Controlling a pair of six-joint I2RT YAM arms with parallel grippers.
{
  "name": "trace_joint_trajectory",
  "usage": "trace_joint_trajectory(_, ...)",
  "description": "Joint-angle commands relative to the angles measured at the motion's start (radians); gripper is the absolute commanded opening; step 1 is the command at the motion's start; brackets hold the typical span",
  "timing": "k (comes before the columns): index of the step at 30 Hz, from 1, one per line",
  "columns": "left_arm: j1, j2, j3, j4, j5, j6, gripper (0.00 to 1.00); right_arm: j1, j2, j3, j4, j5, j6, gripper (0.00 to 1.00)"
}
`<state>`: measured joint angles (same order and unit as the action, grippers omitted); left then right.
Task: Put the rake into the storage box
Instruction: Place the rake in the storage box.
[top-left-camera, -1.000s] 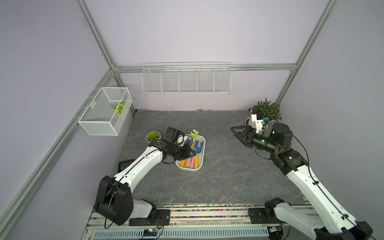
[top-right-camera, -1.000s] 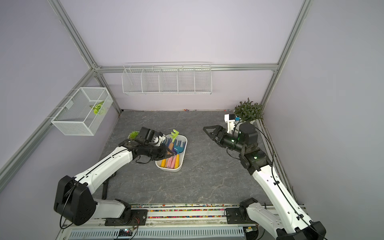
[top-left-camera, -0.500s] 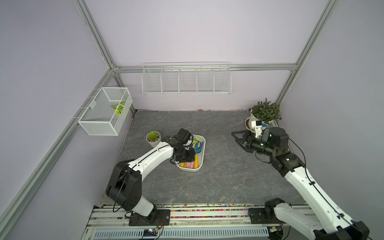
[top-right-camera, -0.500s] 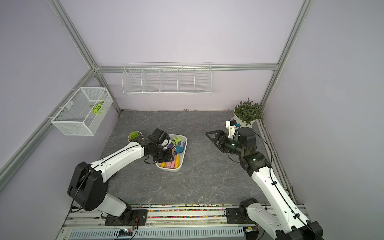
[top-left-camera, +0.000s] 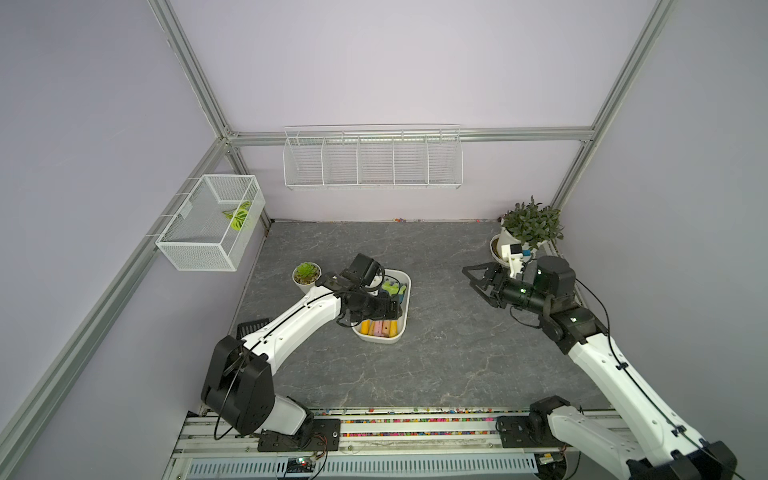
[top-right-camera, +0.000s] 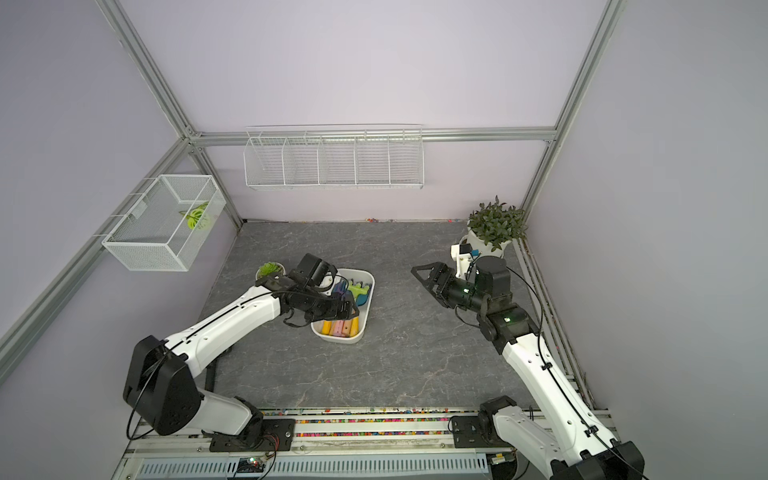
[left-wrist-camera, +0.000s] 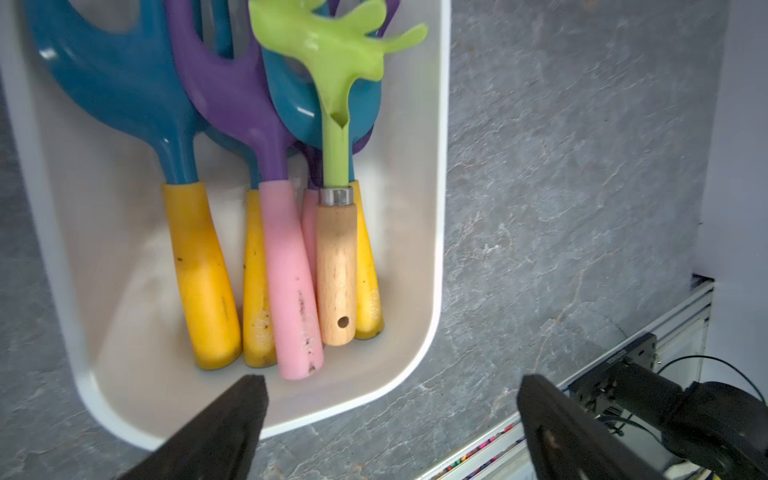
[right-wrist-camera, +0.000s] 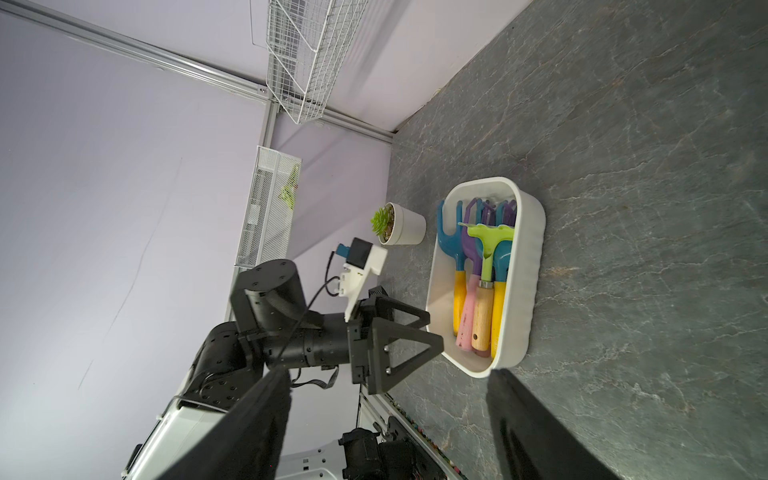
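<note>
Lying in storage box (left-wrist-camera: 441, 166): lime-green rake (left-wrist-camera: 336, 266), wooden handle.

The rake (left-wrist-camera: 335, 54) is lime-green, the storage box (left-wrist-camera: 442, 208) plain white.

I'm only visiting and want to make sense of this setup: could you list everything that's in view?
storage box: one, white, on the table near its middle
green rake: one, green head and wooden handle, in the storage box on top of the other tools
other garden tools: five, blue with yellow handles or purple with pink handles, in the storage box
succulent: one, green in a white pot, beside the box
leafy plant: one, dark green in a white pot, far right corner
mesh basket: one, white, on the left wall
leaf: one, green, inside the basket
wire rack: one, white, on the back wall
table: one, grey stone pattern
left gripper: one, black, open over the box's near end
right gripper: one, black, open, in the air right of the box
</note>
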<state>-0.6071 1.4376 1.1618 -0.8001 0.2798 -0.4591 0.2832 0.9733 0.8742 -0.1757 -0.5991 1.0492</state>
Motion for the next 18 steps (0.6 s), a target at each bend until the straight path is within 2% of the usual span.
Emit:
trace_joint_trajectory(1, 0.007, -0.063, 0.064, -0.005, -0.020, -0.019, 1.00, -0.008, -0.001, 0.010, -0.017, -0.008, -0.039, 0.79)
trace_joint_trajectory(6, 0.023, -0.161, 0.123, 0.011, -0.098, -0.051, 1.00, -0.014, 0.010, 0.111, -0.150, 0.039, -0.154, 0.80)
trace_joint_trajectory(9, 0.036, -0.243, 0.128, 0.070, -0.155, -0.065, 1.00, -0.013, 0.011, 0.215, -0.302, 0.144, -0.279, 0.82)
trace_joint_trajectory(12, 0.044, -0.311, 0.133, 0.110, -0.242, -0.054, 1.00, -0.013, -0.008, 0.291, -0.421, 0.323, -0.382, 0.84)
trace_joint_trajectory(16, 0.043, -0.419, 0.065, 0.236, -0.338, 0.007, 1.00, -0.013, -0.078, 0.306, -0.446, 0.609, -0.481, 0.88)
trace_joint_trajectory(18, 0.044, -0.494, -0.016, 0.339, -0.410, 0.042, 1.00, -0.013, -0.106, 0.307, -0.456, 0.716, -0.521, 0.98)
